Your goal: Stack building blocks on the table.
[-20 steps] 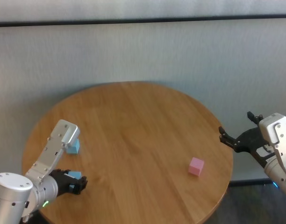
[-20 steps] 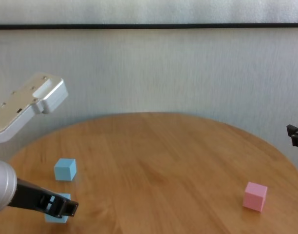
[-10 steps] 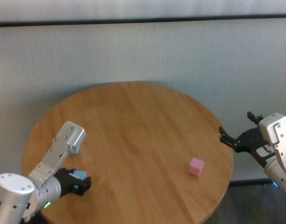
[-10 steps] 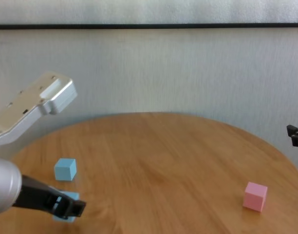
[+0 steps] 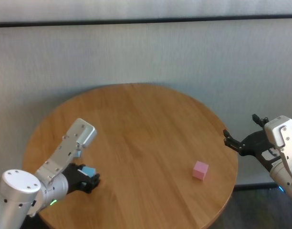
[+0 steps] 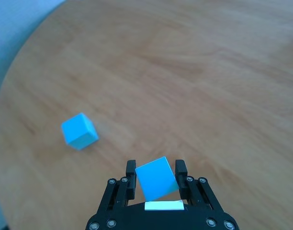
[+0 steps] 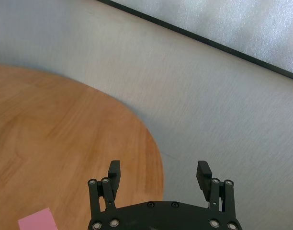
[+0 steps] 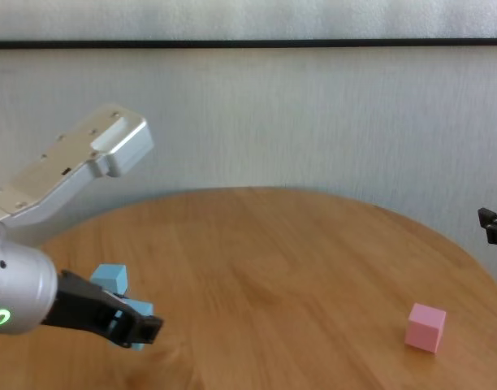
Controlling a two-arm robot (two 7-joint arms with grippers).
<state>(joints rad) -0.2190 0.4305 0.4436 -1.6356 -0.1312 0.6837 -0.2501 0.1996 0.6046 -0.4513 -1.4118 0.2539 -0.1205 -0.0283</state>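
Left tool clamped on tilted blue cube above counter; second blue cube nearby, pink cube apart. Right tool wide, off-counter.

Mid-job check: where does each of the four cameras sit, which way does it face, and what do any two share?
Head: high, facing down on the table; both arms show.
Chest: lower, facing level across it; left gripper with its held blue block.
Left wrist: behind the left gripper, facing the other blue block.
Right wrist: behind the open right gripper, off the table's edge.
Head and chest share the pink block.
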